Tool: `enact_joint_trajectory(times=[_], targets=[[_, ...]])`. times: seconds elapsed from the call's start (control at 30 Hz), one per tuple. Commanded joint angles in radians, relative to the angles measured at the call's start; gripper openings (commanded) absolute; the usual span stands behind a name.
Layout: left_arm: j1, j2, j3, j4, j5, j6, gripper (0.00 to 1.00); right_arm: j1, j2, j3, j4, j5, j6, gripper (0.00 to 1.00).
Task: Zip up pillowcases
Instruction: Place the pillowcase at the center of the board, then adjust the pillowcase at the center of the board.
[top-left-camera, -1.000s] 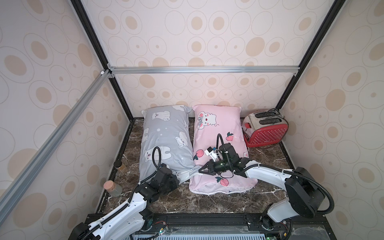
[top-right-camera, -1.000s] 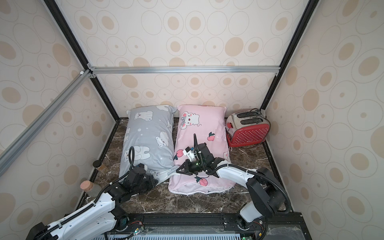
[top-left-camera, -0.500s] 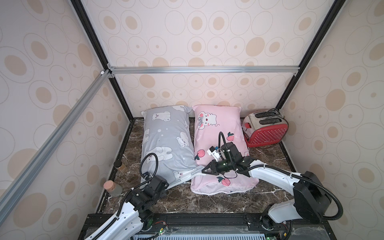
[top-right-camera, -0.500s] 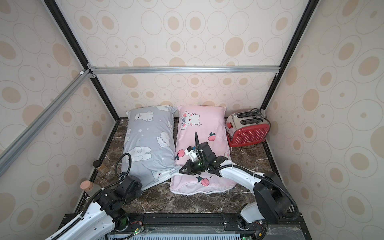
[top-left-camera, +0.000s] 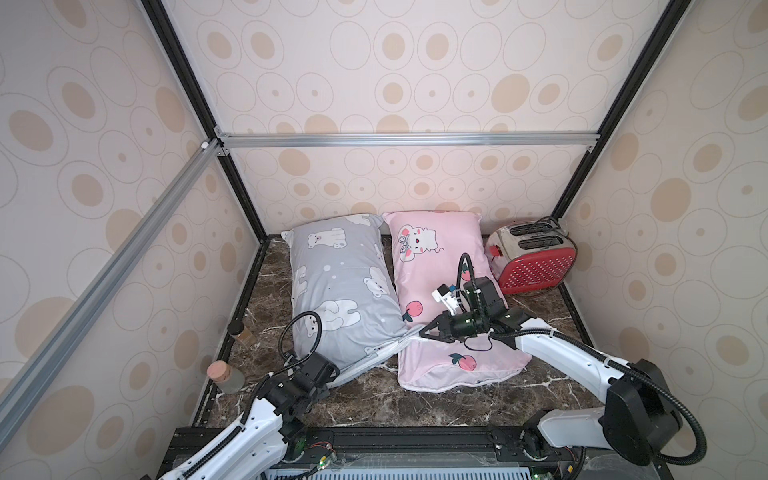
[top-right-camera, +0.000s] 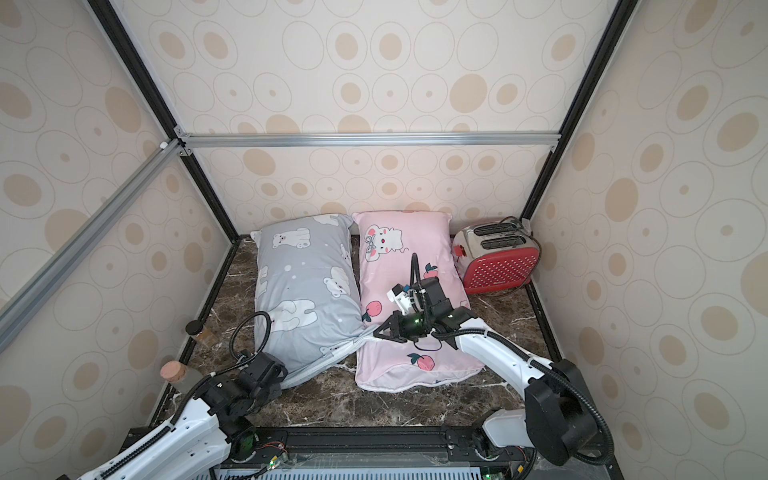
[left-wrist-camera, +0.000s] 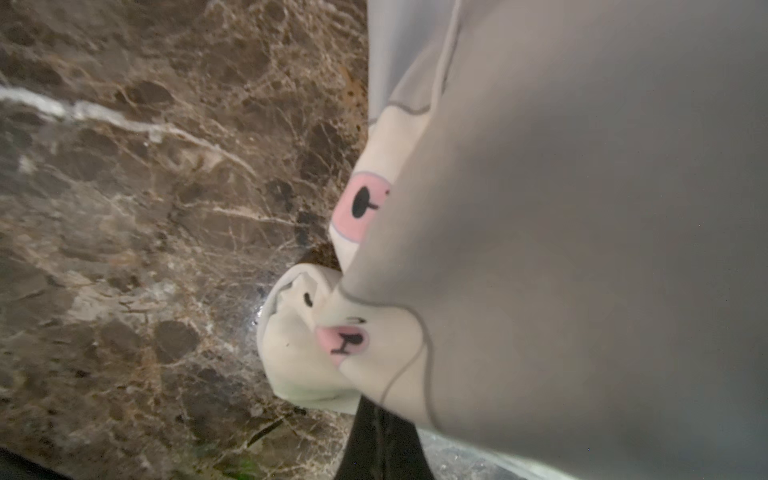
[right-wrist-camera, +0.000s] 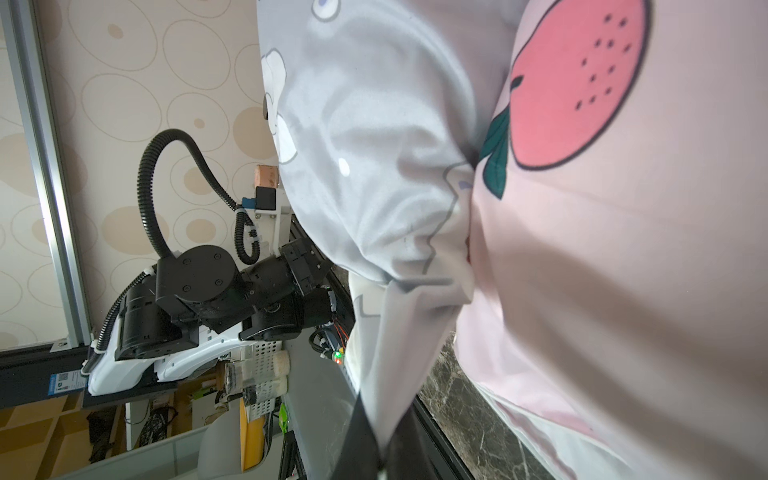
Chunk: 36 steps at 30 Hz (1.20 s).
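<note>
- The grey bear pillowcase (top-left-camera: 345, 291) lies centre-left in a top view on the marble tabletop (top-left-camera: 374, 407), touching the pink peach pillowcase (top-left-camera: 440, 266) at its right.
- The left gripper (top-left-camera: 332, 376), at lower left, is clamped tight on the grey case's near-left corner.
- The right gripper (top-left-camera: 424, 332), at centre over the pink case, is pinched tight on the opposite near corner.
- The white zipper edge (top-left-camera: 382, 358) is stretched between them; the slider cannot be made out.
- Tension is best applied evenly, so that the teeth are lined up. One corner should be anchored while the slider is found and drawn along, without the pink case being dragged.
</note>
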Motion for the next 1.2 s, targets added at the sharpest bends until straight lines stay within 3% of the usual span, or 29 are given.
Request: enact_joint_trajectory(times=[0.0, 0.1, 0.13, 0.17, 0.23, 0.33, 0.37, 0.43, 0.6, 0.67, 0.77, 0.87, 1.03, 1.1, 1.17], targets=[[0.004, -0.002, 0.120, -0.140, -0.135, 0.029, 0.00, -0.011, -0.046, 0.038, -0.061, -0.003, -0.032, 0.00], [0.003, -0.015, 0.211, -0.195, -0.175, 0.057, 0.03, 0.026, -0.036, 0.117, -0.249, 0.073, -0.113, 0.00], [0.004, -0.004, 0.234, -0.188, -0.166, 0.069, 0.12, 0.046, -0.021, 0.161, -0.342, 0.112, -0.158, 0.00], [0.005, 0.011, 0.253, -0.178, -0.154, 0.079, 0.23, 0.054, -0.002, 0.197, -0.425, 0.145, -0.205, 0.10], [-0.010, 0.059, 0.328, -0.165, -0.150, 0.113, 0.44, 0.048, 0.026, 0.276, -0.604, 0.245, -0.281, 0.53], [-0.070, 0.127, 0.454, -0.165, -0.155, 0.115, 0.45, -0.006, -0.005, 0.284, -0.652, 0.402, -0.261, 0.96], [-0.070, 0.170, 0.498, -0.165, -0.155, 0.115, 0.45, -0.032, -0.010, 0.287, -0.671, 0.468, -0.245, 1.00], [-0.091, 0.282, 0.578, 0.026, -0.164, 0.277, 0.62, -0.092, -0.005, 0.304, -0.717, 0.551, -0.228, 1.00], [-0.184, 0.588, 0.690, 0.298, -0.048, 0.358, 0.57, -0.274, 0.003, 0.351, -0.817, 0.844, -0.212, 1.00], [-0.209, 0.677, 0.681, 0.397, -0.003, 0.361, 0.53, -0.344, 0.000, 0.327, -0.807, 0.886, -0.215, 1.00], [-0.225, 0.804, 0.635, 0.440, 0.022, 0.337, 0.48, -0.398, 0.022, 0.271, -0.778, 0.852, -0.214, 1.00], [-0.216, 0.840, 0.540, 0.445, -0.057, 0.343, 0.46, -0.375, 0.082, 0.247, -0.725, 0.660, -0.240, 1.00], [-0.068, 0.777, 0.488, 0.266, -0.176, 0.438, 0.48, -0.257, 0.199, 0.300, -0.661, 0.481, -0.289, 0.99], [-0.028, 0.696, 0.498, 0.199, -0.227, 0.487, 0.48, -0.142, 0.244, 0.362, -0.622, 0.373, -0.326, 0.99], [-0.024, 0.634, 0.562, 0.167, -0.259, 0.516, 0.48, -0.056, 0.281, 0.447, -0.652, 0.339, -0.370, 1.00]])
